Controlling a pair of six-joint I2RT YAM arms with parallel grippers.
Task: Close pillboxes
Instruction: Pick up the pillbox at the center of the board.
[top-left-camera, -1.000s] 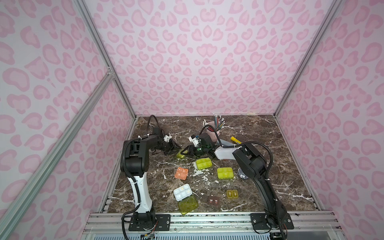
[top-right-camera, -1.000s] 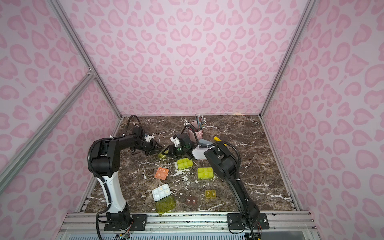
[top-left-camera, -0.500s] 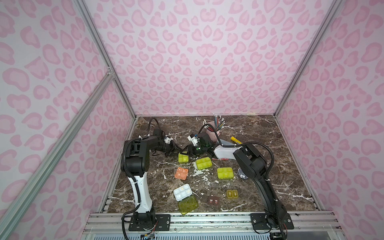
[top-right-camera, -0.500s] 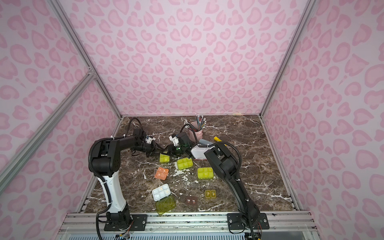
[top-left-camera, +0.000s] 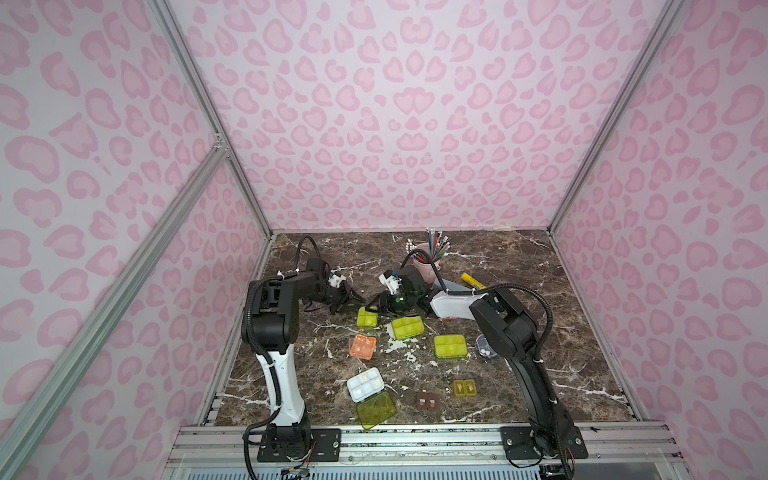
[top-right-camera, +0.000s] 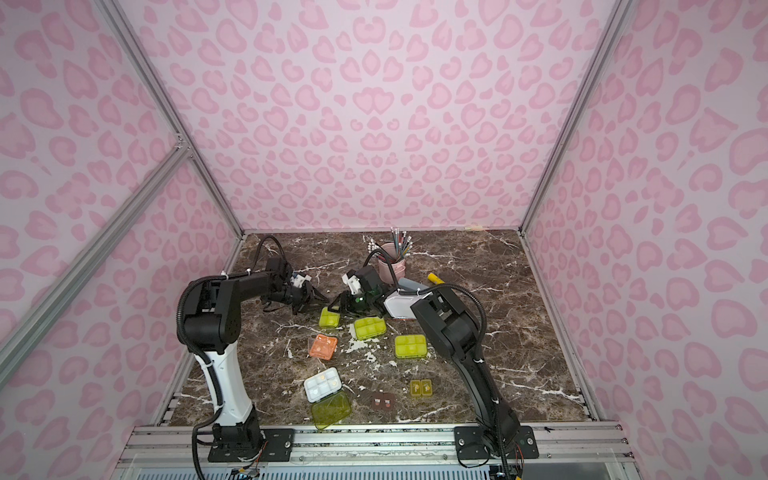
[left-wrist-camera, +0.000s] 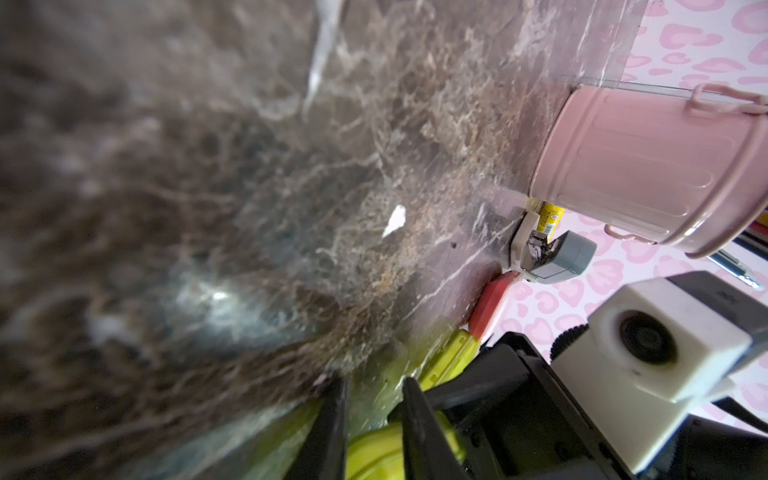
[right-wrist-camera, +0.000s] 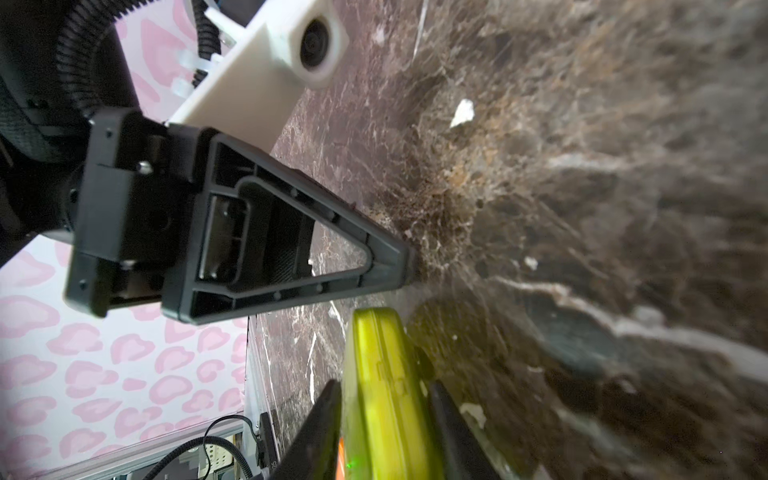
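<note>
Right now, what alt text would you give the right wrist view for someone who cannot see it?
A yellow-green pillbox, seen edge-on, sits between the right gripper's two black fingers. Just beyond it, the left gripper's triangular black finger and white wrist camera reach over the dark marble table.

Round pillbox (top-left-camera: 482, 349) half hidden behind right arm (top-left-camera: 512, 332).

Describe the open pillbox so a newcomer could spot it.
Find the metal rail along the table's front edge. Just behind it, near the left arm's base, lies the open pillbox. Only it shows a white compartment tray, its translucent yellow-green lid flipped flat toward the rail; the orange pillbox beyond it shows no white.
</note>
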